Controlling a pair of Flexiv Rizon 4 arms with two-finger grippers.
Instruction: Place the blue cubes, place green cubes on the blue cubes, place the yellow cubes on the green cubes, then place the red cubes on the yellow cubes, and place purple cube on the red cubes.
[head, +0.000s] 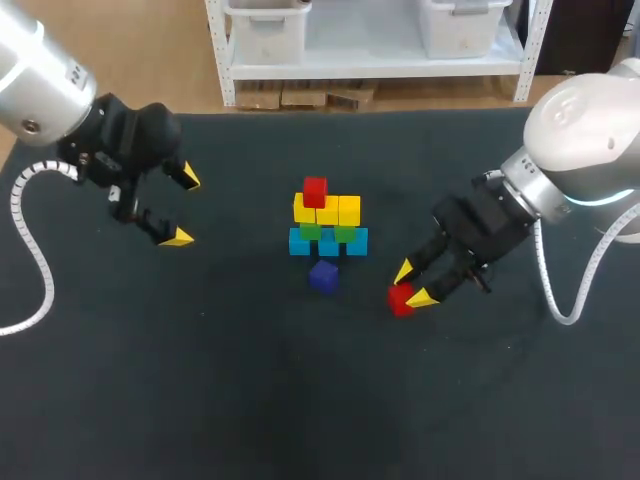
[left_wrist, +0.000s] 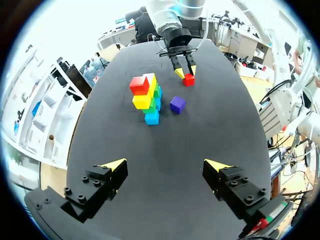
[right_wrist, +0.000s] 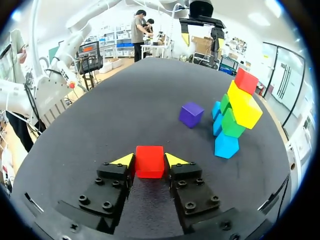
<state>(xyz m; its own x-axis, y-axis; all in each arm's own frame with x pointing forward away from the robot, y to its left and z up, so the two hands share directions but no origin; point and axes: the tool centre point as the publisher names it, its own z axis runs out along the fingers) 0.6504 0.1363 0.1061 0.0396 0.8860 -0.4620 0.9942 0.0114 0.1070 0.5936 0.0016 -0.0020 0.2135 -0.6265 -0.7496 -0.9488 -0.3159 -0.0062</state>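
Observation:
At the table's middle stands a stack: blue cubes at the bottom, green cubes on them, yellow cubes above, and one red cube on top. A purple cube lies on the mat just in front of it. A second red cube rests on the mat to the right. My right gripper has both yellow tips against its sides, as the right wrist view shows around the red cube. My left gripper hangs wide open and empty, left of the stack.
The black mat covers the table. From the right wrist, the purple cube lies ahead of the gripper and the stack beyond it to one side. My left gripper shows at the far edge.

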